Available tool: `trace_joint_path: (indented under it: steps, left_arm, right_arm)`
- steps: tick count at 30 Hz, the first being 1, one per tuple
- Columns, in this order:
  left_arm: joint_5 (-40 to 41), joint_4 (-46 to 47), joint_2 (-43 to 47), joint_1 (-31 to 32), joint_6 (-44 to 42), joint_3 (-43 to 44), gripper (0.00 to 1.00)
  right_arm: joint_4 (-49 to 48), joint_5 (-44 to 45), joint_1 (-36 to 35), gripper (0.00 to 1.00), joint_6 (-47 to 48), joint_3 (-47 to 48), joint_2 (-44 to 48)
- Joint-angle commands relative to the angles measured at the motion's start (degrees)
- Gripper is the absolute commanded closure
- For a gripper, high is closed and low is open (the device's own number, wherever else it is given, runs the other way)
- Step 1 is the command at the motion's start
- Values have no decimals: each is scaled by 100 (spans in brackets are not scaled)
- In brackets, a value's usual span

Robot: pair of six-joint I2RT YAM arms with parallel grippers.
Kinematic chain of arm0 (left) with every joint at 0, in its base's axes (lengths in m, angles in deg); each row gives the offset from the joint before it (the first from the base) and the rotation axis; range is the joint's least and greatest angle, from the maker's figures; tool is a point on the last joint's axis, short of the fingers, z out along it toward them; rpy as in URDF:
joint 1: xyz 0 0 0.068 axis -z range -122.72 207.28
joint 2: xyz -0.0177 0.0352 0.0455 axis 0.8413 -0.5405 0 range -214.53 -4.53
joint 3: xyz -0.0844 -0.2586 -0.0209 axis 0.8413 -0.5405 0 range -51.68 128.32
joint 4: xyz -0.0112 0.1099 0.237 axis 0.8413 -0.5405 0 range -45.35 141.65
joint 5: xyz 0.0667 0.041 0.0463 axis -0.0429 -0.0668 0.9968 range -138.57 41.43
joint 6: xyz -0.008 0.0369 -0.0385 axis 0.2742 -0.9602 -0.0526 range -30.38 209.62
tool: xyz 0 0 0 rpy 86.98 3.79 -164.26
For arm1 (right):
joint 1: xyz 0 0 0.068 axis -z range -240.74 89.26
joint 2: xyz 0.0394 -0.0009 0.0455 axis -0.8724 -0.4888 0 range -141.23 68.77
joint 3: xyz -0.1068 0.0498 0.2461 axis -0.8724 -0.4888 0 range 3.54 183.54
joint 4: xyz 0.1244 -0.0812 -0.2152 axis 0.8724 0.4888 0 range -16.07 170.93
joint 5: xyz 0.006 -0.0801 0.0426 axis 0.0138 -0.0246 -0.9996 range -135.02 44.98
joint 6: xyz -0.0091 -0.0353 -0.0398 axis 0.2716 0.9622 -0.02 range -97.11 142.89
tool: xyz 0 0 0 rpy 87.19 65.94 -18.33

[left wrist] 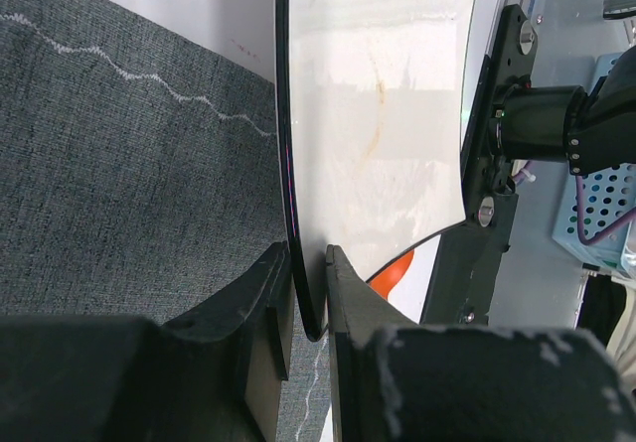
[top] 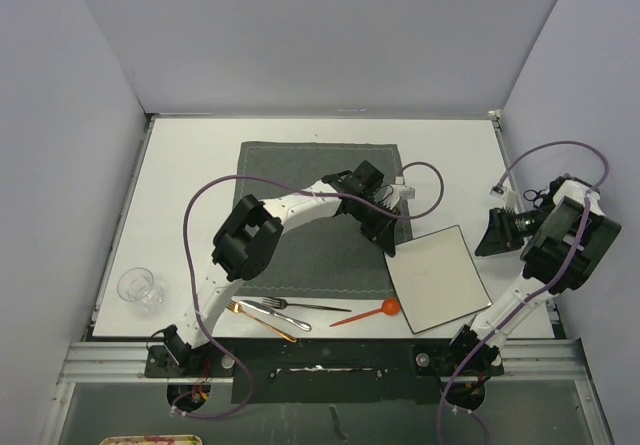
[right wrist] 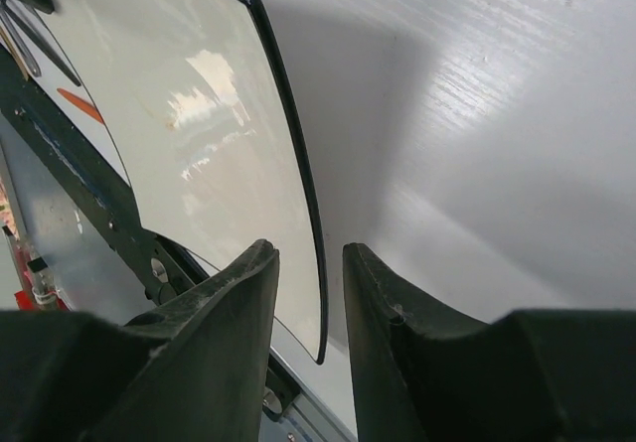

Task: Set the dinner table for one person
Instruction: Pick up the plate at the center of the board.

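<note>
The square off-white plate (top: 432,277) with a dark rim sits at the front right of the dinner table (top: 200,165), its left corner at the right edge of the dark grey placemat (top: 300,195). My left gripper (top: 388,237) is shut on that corner. In the left wrist view its jaws (left wrist: 309,253) pinch the plate (left wrist: 378,114) rim above the placemat (left wrist: 119,164). My right gripper (top: 493,235) is at the plate's right edge. In the right wrist view it (right wrist: 310,248) straddles the plate (right wrist: 219,144) rim, with a gap on each side.
A clear glass (top: 138,287) stands at the front left. A fork (top: 290,305), a knife (top: 278,315) and a gold utensil (top: 262,322) lie near the front edge. An orange spoon (top: 368,313) lies just left of the plate. Grey walls close in three sides.
</note>
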Motion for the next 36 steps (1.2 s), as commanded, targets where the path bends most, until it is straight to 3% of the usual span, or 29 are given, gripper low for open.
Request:
trace_joint_path:
  steps: [1,11,36]
  left_arm:
    - [-178,454,643,-77,-293,61,100]
    - [-192,471,629,-76,-275,65,100]
    - [-282,464,464,-92,-275,302,100]
  right_arm:
    - [228,-89,45,67,228,55,-45]
    - [-34,347,49,67,243,-226,-89]
    - [-75,338,-276,66,94,-209,-536]
